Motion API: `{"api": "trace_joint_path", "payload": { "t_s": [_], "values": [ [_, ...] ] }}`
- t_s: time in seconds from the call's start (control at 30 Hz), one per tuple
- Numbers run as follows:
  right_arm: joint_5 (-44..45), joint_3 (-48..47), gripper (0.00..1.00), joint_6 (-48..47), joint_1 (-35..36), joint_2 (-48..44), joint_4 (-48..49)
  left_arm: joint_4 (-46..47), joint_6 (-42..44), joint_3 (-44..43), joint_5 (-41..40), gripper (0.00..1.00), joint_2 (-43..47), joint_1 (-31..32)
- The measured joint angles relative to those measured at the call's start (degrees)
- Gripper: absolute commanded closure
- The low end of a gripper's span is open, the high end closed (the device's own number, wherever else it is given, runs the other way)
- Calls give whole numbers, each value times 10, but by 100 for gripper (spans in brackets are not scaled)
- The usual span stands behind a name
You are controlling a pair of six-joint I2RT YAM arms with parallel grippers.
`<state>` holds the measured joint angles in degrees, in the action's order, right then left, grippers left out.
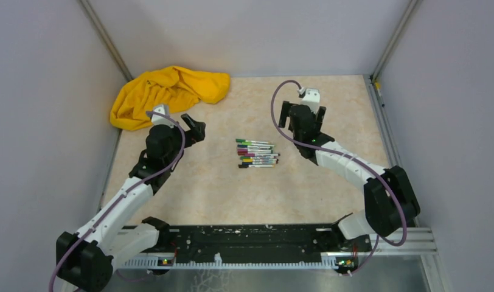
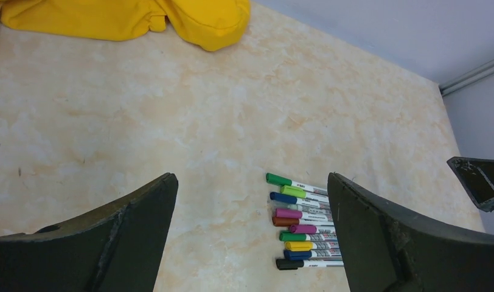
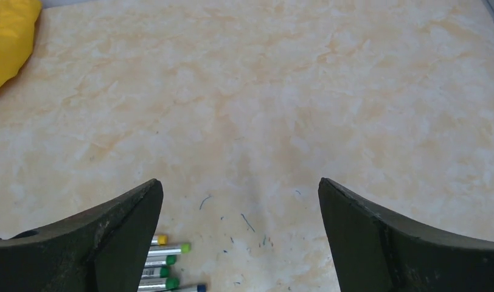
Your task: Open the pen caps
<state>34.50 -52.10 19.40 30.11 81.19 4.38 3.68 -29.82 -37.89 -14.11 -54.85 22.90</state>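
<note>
The pens [image 1: 257, 153] lay side by side in a tight row at mid-tabletop [image 1: 220, 194], with the pen caps [image 2: 287, 213] all seated on their barrels. Left gripper [image 2: 250, 177] stood wide open and held nothing, left of the row. Right gripper [image 3: 238, 182] was likewise wide open and empty, right of the row and farther back. A yellow cloth [image 1: 165, 91] lay crumpled at the far-left corner.

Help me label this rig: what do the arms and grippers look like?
The left arm and right arm have white links, black joints, and a purple cable looping along each. The left gripper and right gripper have broad, curved matte-black fingers.
</note>
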Motion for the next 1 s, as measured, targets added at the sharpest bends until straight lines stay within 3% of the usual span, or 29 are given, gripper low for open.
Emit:
{"api": "trace_joint_path", "payload": {
  "t_s": [0.23,0.37,0.7,1.0],
  "values": [
    [-96,-7,31,-66,-1,0,-9,-36,-26,-15,-5,1,-7,8],
    [-178,-57,42,-103,-1,19,-47,-60,-39,-15,-5,1,-8,9],
    [-365,-149,48,-161,-1,128,-108,-86,-78,-15,37,1,3,9],
    [-436,-198,50,-205,-1,199,-149,-97,-96,-10,78,1,16,9]
  ]
}}
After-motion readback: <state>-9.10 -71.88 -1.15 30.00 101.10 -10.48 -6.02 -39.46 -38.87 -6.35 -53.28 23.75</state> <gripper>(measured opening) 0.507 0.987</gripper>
